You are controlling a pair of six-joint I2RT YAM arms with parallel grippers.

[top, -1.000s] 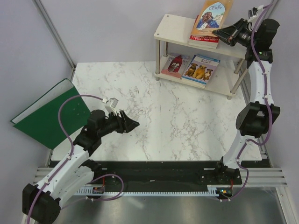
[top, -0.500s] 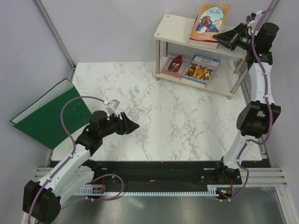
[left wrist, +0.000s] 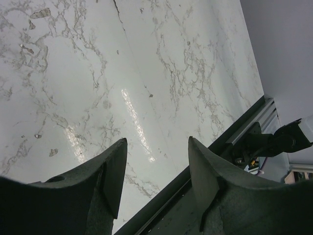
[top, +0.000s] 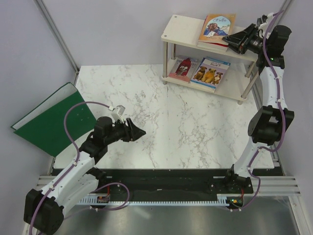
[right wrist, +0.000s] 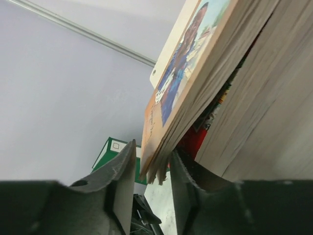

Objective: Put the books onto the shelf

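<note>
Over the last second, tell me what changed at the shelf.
The tan book tipped down from a raised tilt to lie flatter on the stack on the shelf's top board, and the right claw loosened around its corner. The left claw, lower books and green folder stayed put.

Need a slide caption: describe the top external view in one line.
Right gripper, fingers apart, flanks the tan book atop the stack on the shelf; left gripper hovers open above the marble table.
</note>
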